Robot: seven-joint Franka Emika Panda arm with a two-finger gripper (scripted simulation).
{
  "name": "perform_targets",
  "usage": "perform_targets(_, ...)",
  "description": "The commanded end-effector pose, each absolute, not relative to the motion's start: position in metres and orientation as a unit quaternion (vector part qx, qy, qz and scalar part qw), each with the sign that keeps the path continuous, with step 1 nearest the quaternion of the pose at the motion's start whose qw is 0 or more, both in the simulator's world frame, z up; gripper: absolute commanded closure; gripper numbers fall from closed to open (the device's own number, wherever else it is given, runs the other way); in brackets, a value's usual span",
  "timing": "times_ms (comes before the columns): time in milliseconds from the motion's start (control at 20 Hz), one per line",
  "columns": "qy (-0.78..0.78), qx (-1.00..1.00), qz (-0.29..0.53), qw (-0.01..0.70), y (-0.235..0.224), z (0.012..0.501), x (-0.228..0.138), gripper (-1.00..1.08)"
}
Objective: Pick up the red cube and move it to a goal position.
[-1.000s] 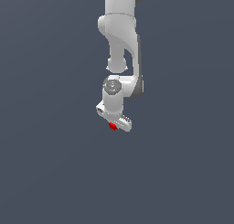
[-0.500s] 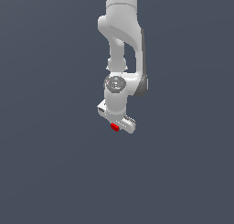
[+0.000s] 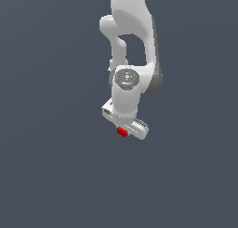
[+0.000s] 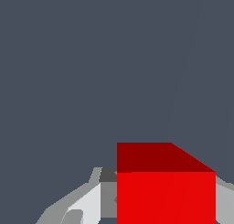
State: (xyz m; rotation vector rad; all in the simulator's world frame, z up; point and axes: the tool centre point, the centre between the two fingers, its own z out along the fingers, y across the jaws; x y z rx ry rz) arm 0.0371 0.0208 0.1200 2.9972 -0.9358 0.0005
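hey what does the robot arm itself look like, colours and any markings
The arm is glossy white with rounded, bulky links and dark grey bands at the joints. A round grey cap bears small marks, one green. The pincer is a white-grey bar. No cables show.

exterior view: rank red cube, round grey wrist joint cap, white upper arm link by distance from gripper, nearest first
1. Small bright red cube: at the gripper, between its fingers.
2. Round grey wrist joint cap: above the gripper in the picture.
3. White upper arm link: at the picture's top, farthest.

Open grey space is seen all around the gripper (image 3: 124,124) in the frame's centre; passage is blocked by nothing.
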Motion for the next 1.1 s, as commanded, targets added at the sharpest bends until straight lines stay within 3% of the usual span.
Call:
perform_targets(0, -0.298, 0.955, 0.000, 0.001, 0.027, 0.138, 0.051, 1.08)
perform_targets(500, -0.298, 0.955, 0.000, 0.000, 0.045, 0.184, 0.087, 1.08)
perform_targets(1050, -0.298, 0.955, 0.000, 0.000, 0.050, 0.197, 0.099, 1.08)
